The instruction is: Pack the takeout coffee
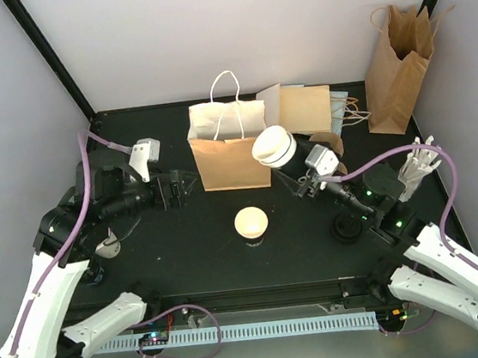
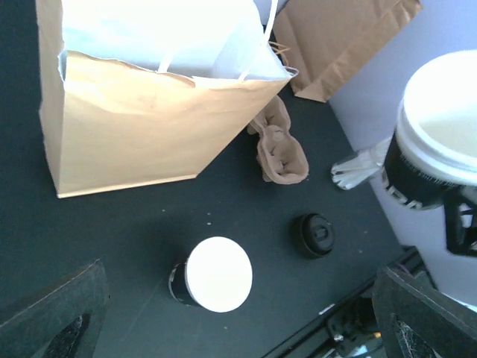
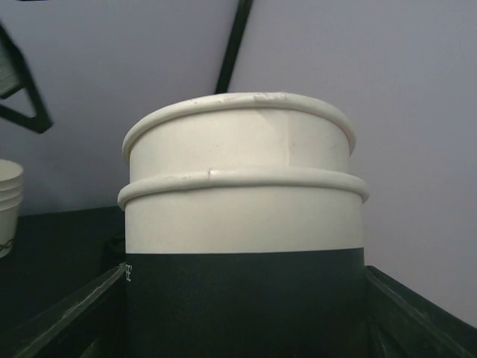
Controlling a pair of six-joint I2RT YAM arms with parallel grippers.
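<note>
- Currently at the carry step: the right gripper (image 1: pixel 301 159) is clamped on the dark band of the held cups (image 1: pixel 274 147). The cups hang tilted in the air just beside the right edge of the open bag (image 1: pixel 229 163), not over its mouth.
- The left gripper (image 1: pixel 184 187) is spread wide and empty, near the bag's left side.
- The standing cup (image 1: pixel 251 224) sits upright on the surface (image 1: pixel 197 231) in front of the bag, untouched.
- Next move, as I judge it: bring the held cups across in front of the bag to the left gripper.
- Count:
  - one stack of open cups, one standing cup with no black lid on
  - one open bag
  - one upright bag (image 1: pixel 397 66) at back right
  - flat bags (image 1: pixel 304 107) behind, number unclear
  - one loose black lid (image 1: pixel 346 229)
  - one brown cup carrier (image 2: pixel 279 149)
</note>
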